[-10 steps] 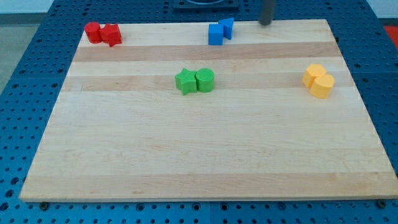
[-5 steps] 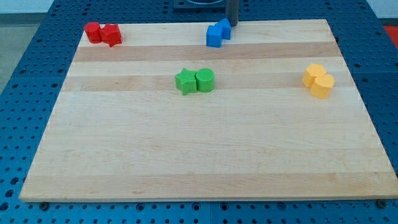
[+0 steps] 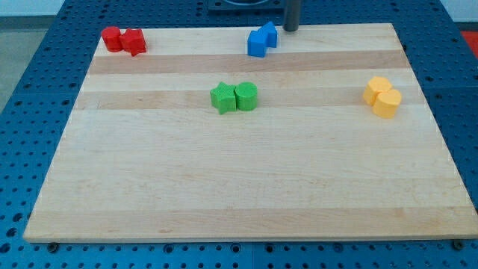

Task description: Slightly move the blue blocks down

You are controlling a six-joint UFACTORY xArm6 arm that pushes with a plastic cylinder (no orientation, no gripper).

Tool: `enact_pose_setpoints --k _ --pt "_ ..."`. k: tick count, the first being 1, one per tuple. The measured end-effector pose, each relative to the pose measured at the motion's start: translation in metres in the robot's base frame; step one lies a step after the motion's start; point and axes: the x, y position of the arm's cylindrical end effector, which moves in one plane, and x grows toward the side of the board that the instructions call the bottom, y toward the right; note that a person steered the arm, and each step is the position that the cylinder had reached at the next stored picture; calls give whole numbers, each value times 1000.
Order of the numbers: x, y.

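So the setup is a pale wooden board (image 3: 246,179) with visible plank grain, sitting on a blue pegboard table (image 3: 30,112) full of little holes. The near part of the board, toward the view's bottom, is just bare wood.

Working away from the camera: well below the arm's tip and a bit to its left sit two green blocks (image 3: 234,97), touching side by side; the left one looks star-ish, the right one roundish. Down and off to the view's right of the tip are two yellow blocks (image 3: 382,96), rounded, pressed together near the board's right edge.

Up at the far edge, way over to the left of the tip, two red blocks (image 3: 123,39) touch in the corner, one a cylinder, the other harder to make out.

The blue blocks (image 3: 261,39) are matte, chunky, angular shapes, touching each other, right at the top edge. The arm's tip (image 3: 290,30), the end of a dark straight rod, sits just to their right, near but not touching. There's no claw on it, only the rod.
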Motion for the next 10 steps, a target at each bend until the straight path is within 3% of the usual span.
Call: enact_pose_setpoints --k 8,10 --pt "0 -36" --pt "0 -12"
